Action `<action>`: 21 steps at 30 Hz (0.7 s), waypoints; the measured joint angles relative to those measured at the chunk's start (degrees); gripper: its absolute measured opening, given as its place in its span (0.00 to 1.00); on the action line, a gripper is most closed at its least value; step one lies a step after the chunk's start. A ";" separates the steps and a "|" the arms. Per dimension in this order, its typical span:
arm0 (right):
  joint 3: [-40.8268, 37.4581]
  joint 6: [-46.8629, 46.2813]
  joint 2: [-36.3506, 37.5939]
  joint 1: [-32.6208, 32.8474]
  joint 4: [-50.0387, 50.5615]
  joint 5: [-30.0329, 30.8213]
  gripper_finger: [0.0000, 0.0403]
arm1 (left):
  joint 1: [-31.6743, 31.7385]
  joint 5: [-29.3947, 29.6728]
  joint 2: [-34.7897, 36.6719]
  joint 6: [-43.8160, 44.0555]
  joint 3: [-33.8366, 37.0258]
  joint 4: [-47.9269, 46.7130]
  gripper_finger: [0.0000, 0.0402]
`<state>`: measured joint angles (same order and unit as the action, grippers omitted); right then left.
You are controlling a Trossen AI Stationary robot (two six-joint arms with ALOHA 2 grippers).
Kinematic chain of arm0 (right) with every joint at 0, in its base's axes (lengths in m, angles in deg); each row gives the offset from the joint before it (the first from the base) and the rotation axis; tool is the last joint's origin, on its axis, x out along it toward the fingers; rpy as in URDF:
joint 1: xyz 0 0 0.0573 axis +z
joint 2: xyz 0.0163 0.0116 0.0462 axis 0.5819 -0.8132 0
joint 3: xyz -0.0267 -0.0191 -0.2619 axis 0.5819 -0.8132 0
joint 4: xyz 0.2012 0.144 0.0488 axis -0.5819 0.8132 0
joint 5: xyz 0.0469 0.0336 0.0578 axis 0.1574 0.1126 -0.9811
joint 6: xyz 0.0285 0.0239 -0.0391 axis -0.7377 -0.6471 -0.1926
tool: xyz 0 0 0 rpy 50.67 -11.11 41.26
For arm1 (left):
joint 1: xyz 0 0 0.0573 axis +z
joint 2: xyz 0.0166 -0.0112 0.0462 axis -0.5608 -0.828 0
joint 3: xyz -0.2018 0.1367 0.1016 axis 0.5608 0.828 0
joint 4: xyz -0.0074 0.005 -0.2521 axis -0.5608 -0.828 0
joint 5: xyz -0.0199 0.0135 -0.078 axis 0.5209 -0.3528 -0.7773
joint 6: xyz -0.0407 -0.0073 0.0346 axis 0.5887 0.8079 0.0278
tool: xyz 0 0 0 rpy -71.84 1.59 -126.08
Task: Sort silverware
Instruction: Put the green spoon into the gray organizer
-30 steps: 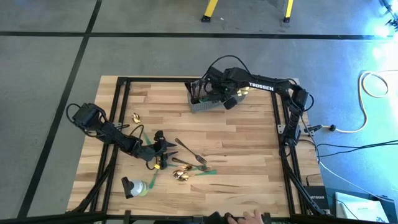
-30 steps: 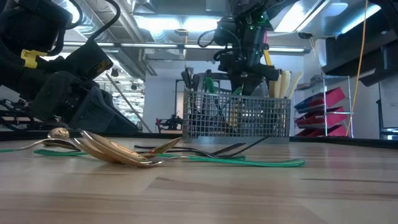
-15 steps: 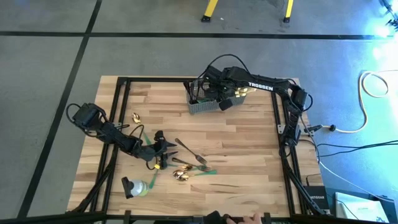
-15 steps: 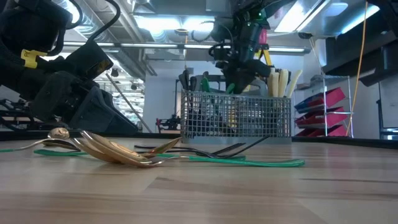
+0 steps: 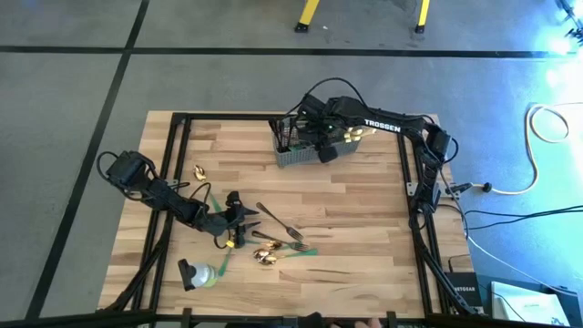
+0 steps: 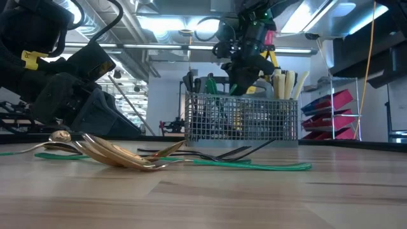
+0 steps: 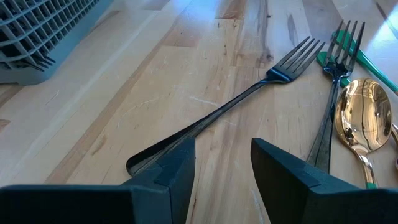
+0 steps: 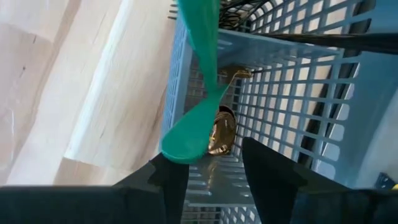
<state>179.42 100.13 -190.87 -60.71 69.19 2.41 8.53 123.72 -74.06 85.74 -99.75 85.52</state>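
Left gripper (image 7: 221,163) low over the wooden table (image 5: 364,210), fingers (image 7: 177,165) parted and holding nothing, handle end of a dark fork (image 7: 224,109) just ahead of the tips, a second fork (image 7: 329,118) and a gold spoon (image 7: 365,124) off to one side beyond it. Right gripper (image 5: 321,148) above the grey mesh basket (image 5: 301,150), fingers (image 8: 270,165) parted with nothing clamped, green spoon (image 8: 196,118) hanging just ahead of the tips against the basket wall, another gold spoon (image 8: 221,130) inside behind it, cream-handled knives (image 6: 287,84) upright in the basket.
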 joint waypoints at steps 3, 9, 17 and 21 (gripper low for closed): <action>0.00 1.45 0.00 0.00 -0.43 -0.08 0.33 | 0.00 -0.02 0.00 0.00 0.00 0.00 0.35; -0.02 2.32 0.01 -0.07 -5.29 -4.84 0.33 | 0.00 -0.02 0.00 0.00 0.00 -0.02 0.35; -0.02 10.27 0.11 0.02 -7.21 -6.16 0.33 | 0.02 -0.02 0.00 0.00 0.00 -0.02 0.35; -0.02 12.43 0.11 -0.01 -7.88 -7.79 0.33 | 0.00 -0.02 0.00 0.00 0.00 -0.02 0.35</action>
<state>179.40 112.56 -190.76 -60.73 61.31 -5.38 8.53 123.69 -74.06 85.74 -99.75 85.49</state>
